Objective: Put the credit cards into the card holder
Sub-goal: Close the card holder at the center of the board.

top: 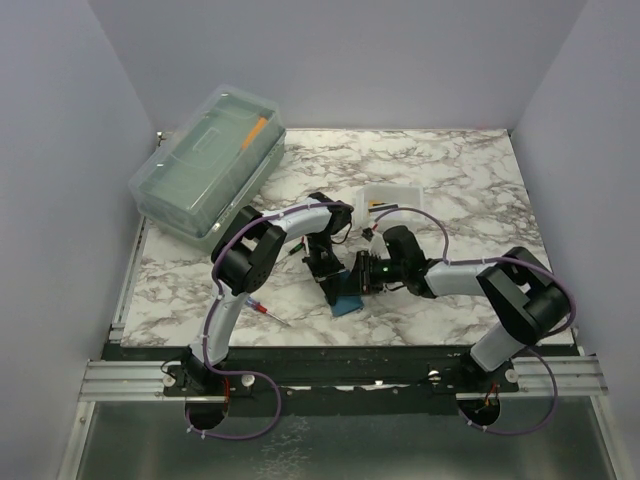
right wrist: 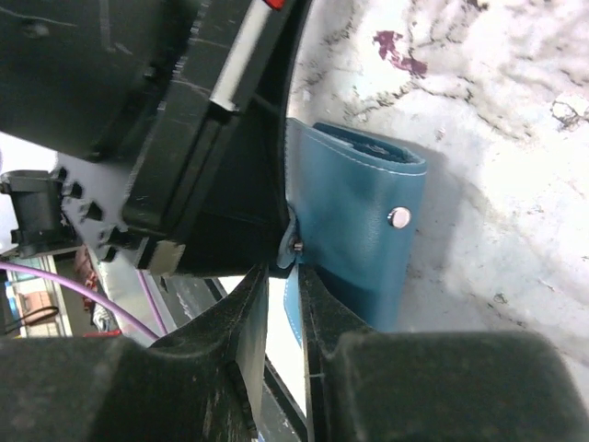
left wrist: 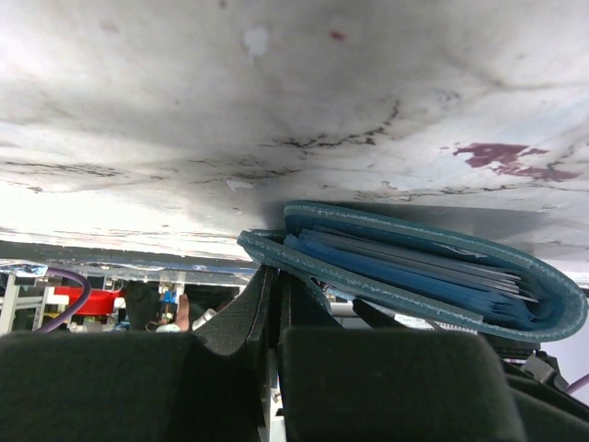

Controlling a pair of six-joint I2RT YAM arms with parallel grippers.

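While the left gripper (left wrist: 276, 276) is clamped shut, its tips touch a flap of the teal-blue stitched folding card holder (left wrist: 414, 267) on the marbled table (top: 470, 170). The right gripper (right wrist: 283, 276) has its fingers a sliver apart, the holder's edge between them
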